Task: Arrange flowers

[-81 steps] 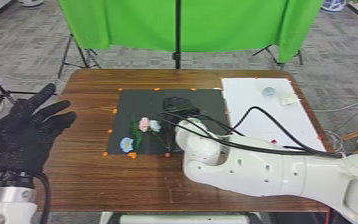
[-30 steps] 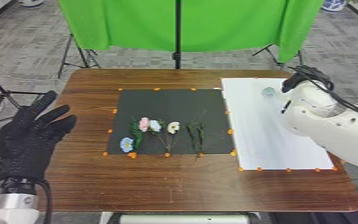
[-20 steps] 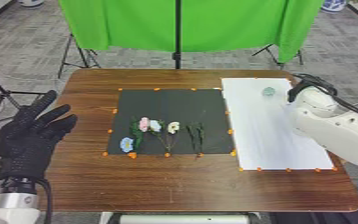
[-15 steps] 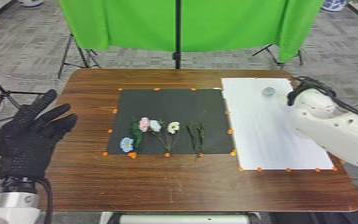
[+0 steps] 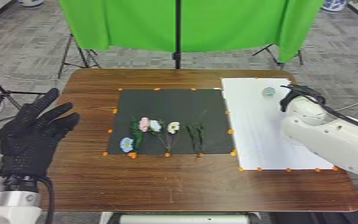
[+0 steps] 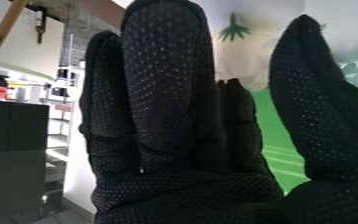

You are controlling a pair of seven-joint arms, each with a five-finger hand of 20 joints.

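The right hand (image 5: 305, 92), farther than the left hand (image 5: 35, 137), has its fingers straight and released, the pale blue-green round object (image 6: 244, 59) on the white sheet (image 5: 269, 130) lying just beyond the finger-thumb gap, its long axis unclear

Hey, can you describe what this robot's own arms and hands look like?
Both arms are white and rounded, with black cables running along them. The left hand and right hand wear black fabric gloves with a pale dotted texture.
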